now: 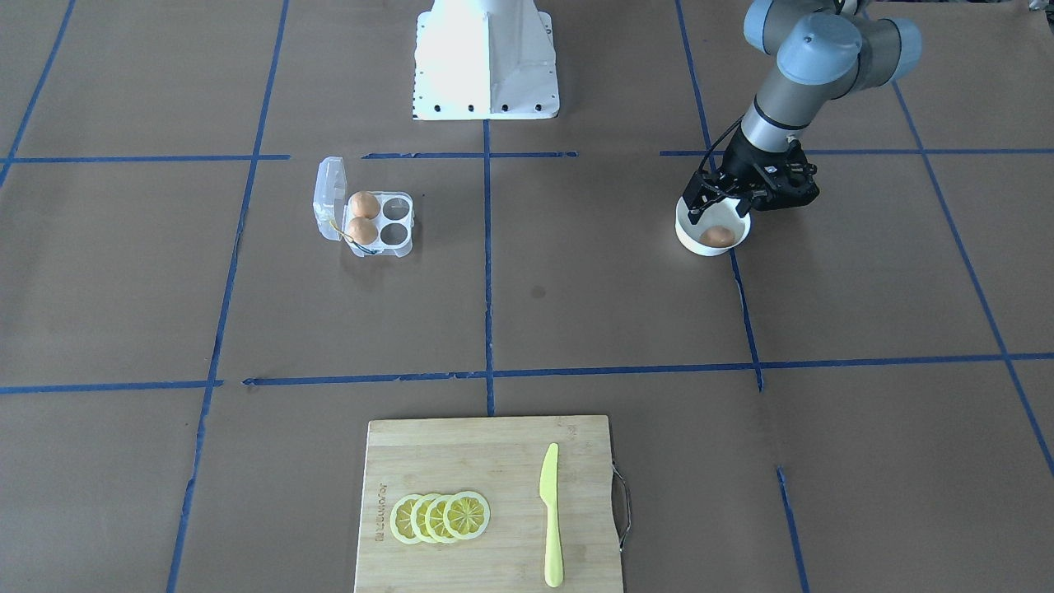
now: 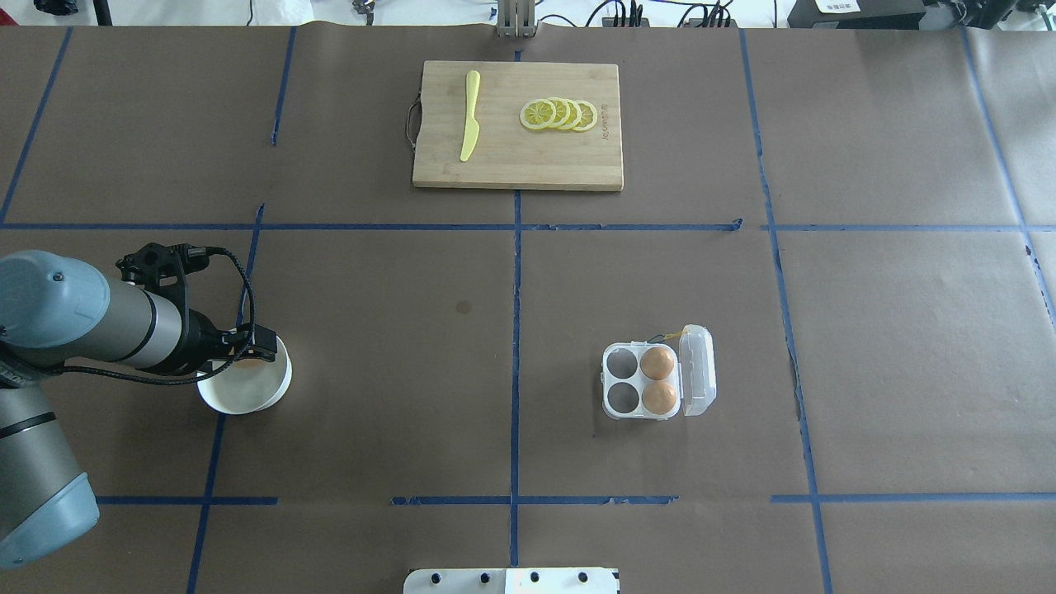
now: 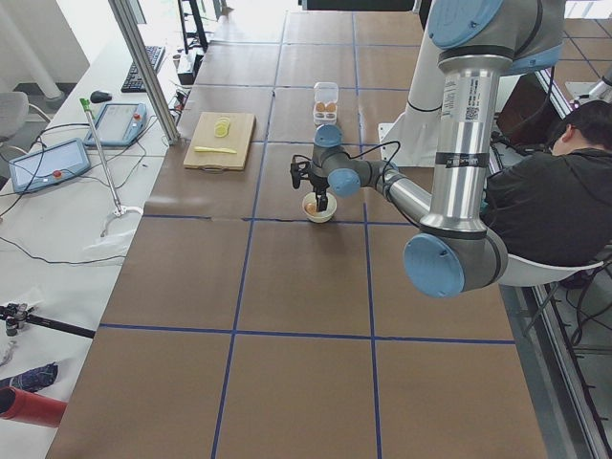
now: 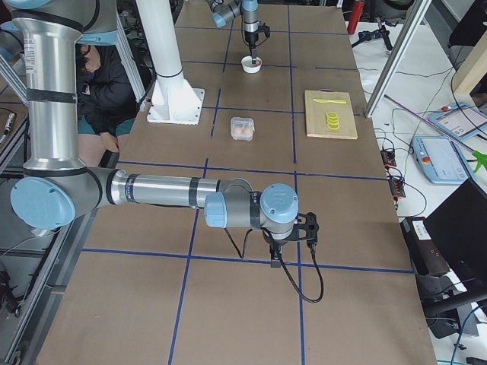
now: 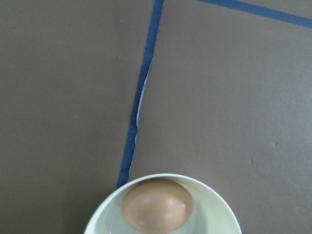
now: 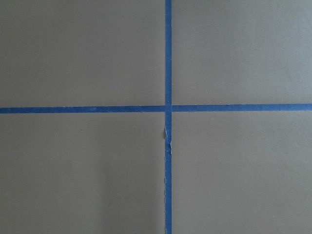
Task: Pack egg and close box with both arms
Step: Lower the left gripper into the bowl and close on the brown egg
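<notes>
Front: left arm bent down. Left gripper (image 1: 723, 200) sits over white bowl (image 1: 690, 240), fingers spread, holding nothing. Egg (image 1: 718, 237) lies loose inside. Box (image 1: 394, 221) well apart, lid open, two eggs (image 1: 365, 204) in its cups.
Overhead: gripper shows at the bowl's rim.
Right side: right gripper (image 4: 275, 255) raised over brown taped table (image 4: 251, 319); grip unreadable.
Left wrist: bowl cut off at bottom edge.

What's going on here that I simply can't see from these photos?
- Left hand: its fingers are spread in the front-facing view, but their opening is hard to read in the overhead view.
- Right hand: shows only in the right-side view, small and dark; its grip is unreadable.
- Bowl: cut off by the bottom edge of the left wrist view.
</notes>
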Motion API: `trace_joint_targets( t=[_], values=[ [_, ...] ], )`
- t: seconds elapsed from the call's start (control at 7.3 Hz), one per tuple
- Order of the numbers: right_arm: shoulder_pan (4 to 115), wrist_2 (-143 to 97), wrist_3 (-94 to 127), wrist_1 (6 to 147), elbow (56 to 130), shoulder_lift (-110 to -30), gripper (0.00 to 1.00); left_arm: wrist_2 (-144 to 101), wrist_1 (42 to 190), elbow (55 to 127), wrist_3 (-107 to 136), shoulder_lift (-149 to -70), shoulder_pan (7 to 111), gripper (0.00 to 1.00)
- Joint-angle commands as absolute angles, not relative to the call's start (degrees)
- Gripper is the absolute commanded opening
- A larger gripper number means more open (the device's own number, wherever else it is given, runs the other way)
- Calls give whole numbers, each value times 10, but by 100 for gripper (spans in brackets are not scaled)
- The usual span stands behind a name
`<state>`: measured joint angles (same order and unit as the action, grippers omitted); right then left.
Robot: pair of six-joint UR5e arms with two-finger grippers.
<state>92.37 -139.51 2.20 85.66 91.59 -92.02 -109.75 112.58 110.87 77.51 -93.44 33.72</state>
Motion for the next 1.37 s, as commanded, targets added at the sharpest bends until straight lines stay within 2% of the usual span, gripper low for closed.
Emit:
trace_joint_targets(
  t=[0.0, 0.82, 1.23],
  values=[
    [924, -1396, 23, 857, 916, -920, 100, -1097, 1126, 1097, 775, -936, 331, 87],
    [924, -1397, 23, 857, 920, -919, 100, -1078, 1125, 1066, 777, -956, 325, 87],
    [924, -1419, 22, 856, 920, -919, 100, -1078, 1124, 1066, 777, -954, 327, 82]
  ],
)
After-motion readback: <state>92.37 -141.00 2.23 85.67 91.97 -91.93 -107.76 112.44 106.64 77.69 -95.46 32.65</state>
